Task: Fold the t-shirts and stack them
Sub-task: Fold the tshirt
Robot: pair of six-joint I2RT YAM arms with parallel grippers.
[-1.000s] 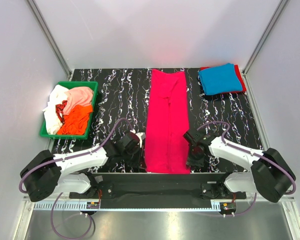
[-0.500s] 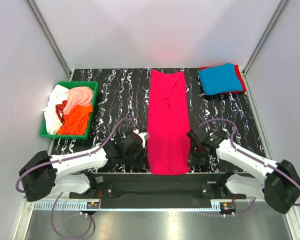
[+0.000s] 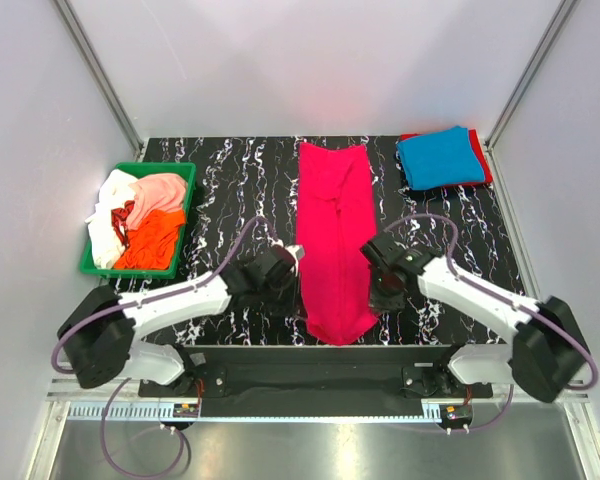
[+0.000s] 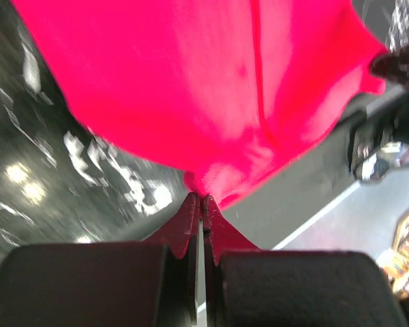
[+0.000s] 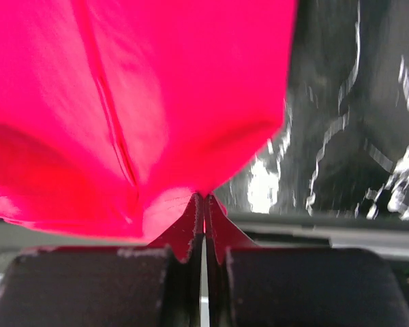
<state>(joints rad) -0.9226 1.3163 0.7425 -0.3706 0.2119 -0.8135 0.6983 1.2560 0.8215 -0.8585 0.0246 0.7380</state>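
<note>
The magenta-pink t-shirt lies as a long narrow strip down the middle of the table, its near end lifted and bunched. My left gripper is shut on its near left corner, which shows in the left wrist view. My right gripper is shut on its near right corner, which shows in the right wrist view. A folded blue t-shirt lies on a red one at the far right. Orange, peach-pink and white t-shirts sit crumpled in the bin.
The green plastic bin stands at the left of the black marbled table. White walls close in the sides and back. The table's near edge and a metal rail run just in front of the lifted cloth.
Both grippers have lifted the magenta shirt's near end and carried it away from the near edge. The near hem has narrowed and bunched between them.
</note>
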